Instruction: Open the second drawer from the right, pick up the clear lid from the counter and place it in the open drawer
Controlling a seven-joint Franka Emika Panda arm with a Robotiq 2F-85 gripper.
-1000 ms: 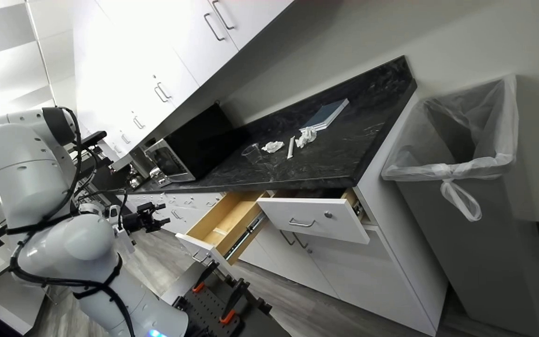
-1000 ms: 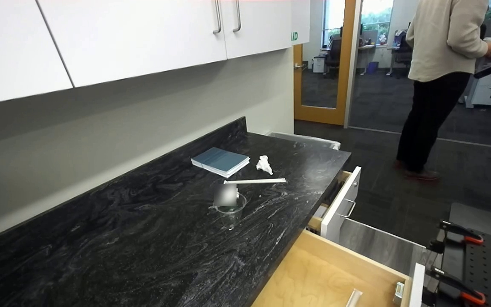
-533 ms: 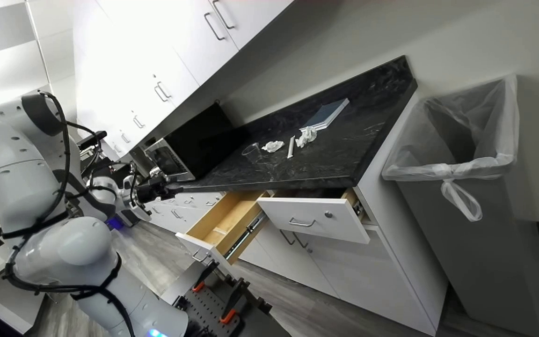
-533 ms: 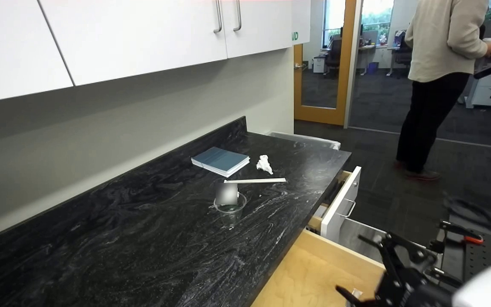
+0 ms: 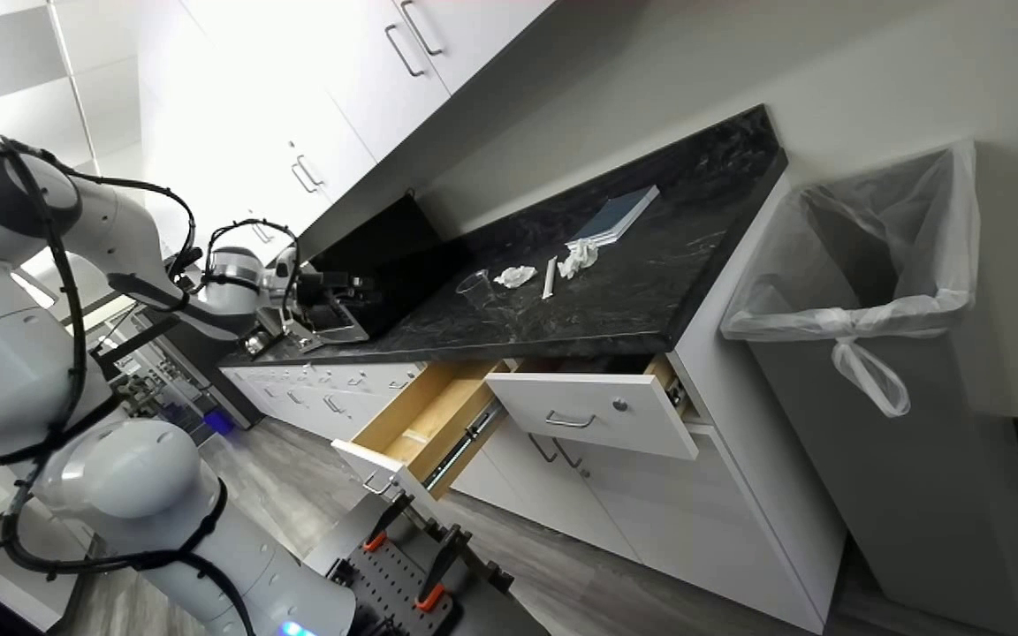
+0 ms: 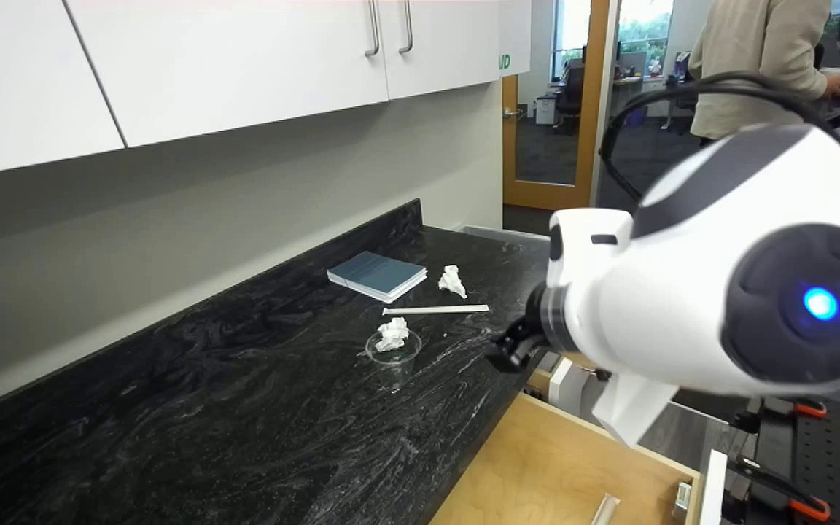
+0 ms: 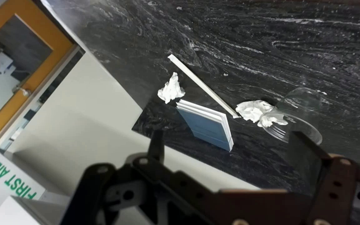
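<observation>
A clear plastic cup-shaped piece with a round rim (image 6: 394, 368) stands on the glossy black counter (image 6: 245, 408). It also shows in the wrist view (image 7: 302, 103) and in an exterior view (image 5: 475, 287). No separate flat lid can be made out. The second drawer from the right (image 5: 429, 411) is pulled out, its tan wood box showing in both exterior views (image 6: 522, 452). My gripper (image 7: 227, 137) is open with nothing between its fingers. In the exterior views the gripper (image 6: 511, 351) is raised near the counter's front edge, apart from the clear piece (image 5: 359, 291).
Crumpled white tissues (image 7: 171, 89), a thin paper-wrapped stick (image 7: 202, 84) and a blue book (image 7: 205, 125) lie near the clear piece. The rightmost drawer (image 5: 593, 411) is partly open. Upper cabinets (image 6: 245, 65) hang above the counter. A lined bin (image 5: 880, 371) stands beyond its end.
My arm has risen and swung toward the counter; the gripper has gone from low in front of the cabinets to above the counter's edge. The drawer and counter objects have not moved.
</observation>
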